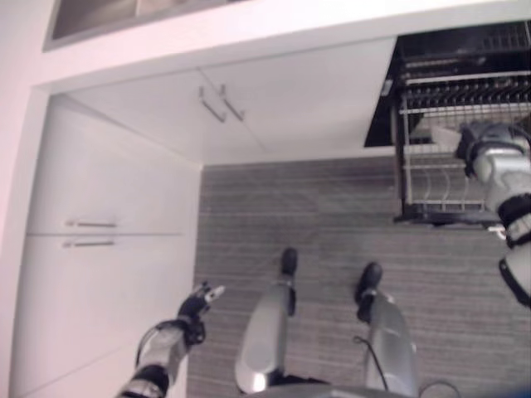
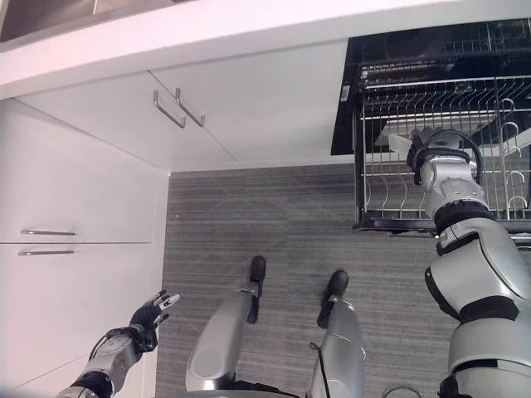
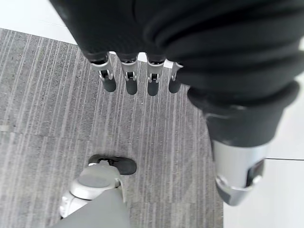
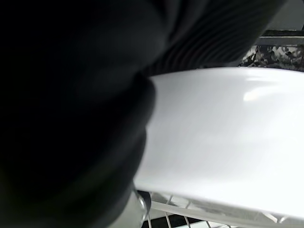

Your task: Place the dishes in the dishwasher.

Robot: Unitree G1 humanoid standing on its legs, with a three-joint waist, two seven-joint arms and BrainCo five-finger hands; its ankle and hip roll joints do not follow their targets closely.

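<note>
The dishwasher [image 2: 415, 46] stands open at the far right, its wire rack [image 2: 386, 195] pulled out over the floor. My right hand [image 2: 444, 153] is above the rack's middle, with a white plate [image 4: 228, 137] tight against its palm; an edge of the plate [image 2: 399, 143] sticks out to the left of the hand. Rack wires [image 4: 175, 213] show just beneath the plate. My left hand [image 1: 202, 299] hangs low at the left beside the low cabinet, its fingers [image 3: 130, 78] straight and empty.
White cabinet doors with bar handles [image 1: 217, 104] run along the back, and a low white cabinet [image 1: 91, 232] stands on the left. Grey striped carpet [image 1: 332, 215] lies between the cabinets and the rack.
</note>
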